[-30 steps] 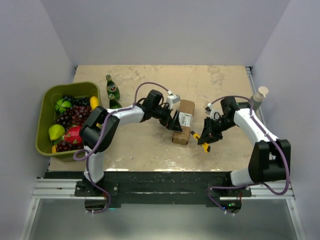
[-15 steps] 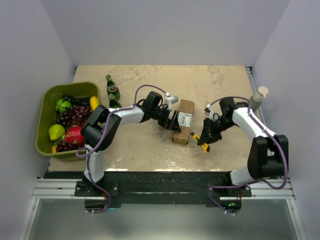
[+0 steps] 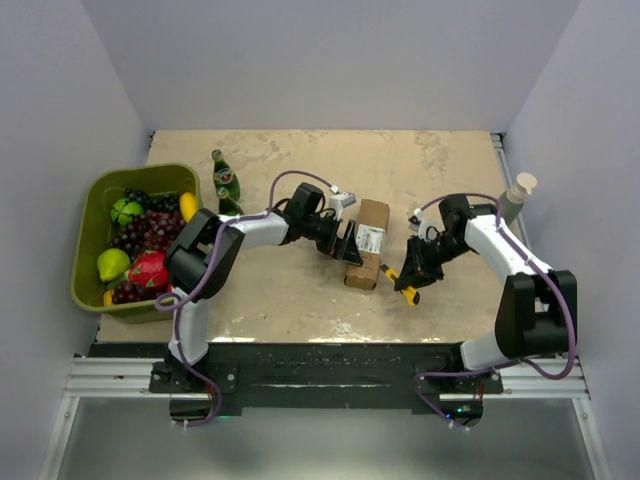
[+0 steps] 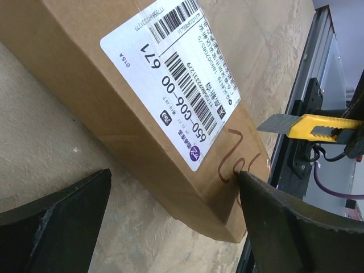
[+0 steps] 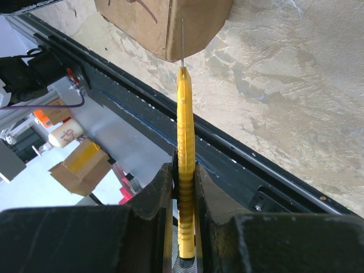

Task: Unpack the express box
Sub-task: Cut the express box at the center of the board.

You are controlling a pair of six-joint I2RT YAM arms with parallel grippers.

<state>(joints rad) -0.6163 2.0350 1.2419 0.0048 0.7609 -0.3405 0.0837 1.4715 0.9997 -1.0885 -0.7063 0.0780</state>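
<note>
step: slit box end | express box [image 3: 365, 243]: flat on table [image 3: 270, 295] centre, label [image 4: 170, 85] up | L gripper [image 4: 176, 224]: spread wide at box's left edge, should close to steady it | R gripper [image 5: 183, 182]: pinching yellow knife [image 5: 185, 131], blade tip just at box end; advice: cut shallow, along seam

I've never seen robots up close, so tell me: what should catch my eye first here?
A brown box with a white label lies in the middle, the left claw open at its left edge. The right claw is shut on a yellow knife, blade out, aimed at the box's near end. At far left sits a green bin of fruit.
</note>
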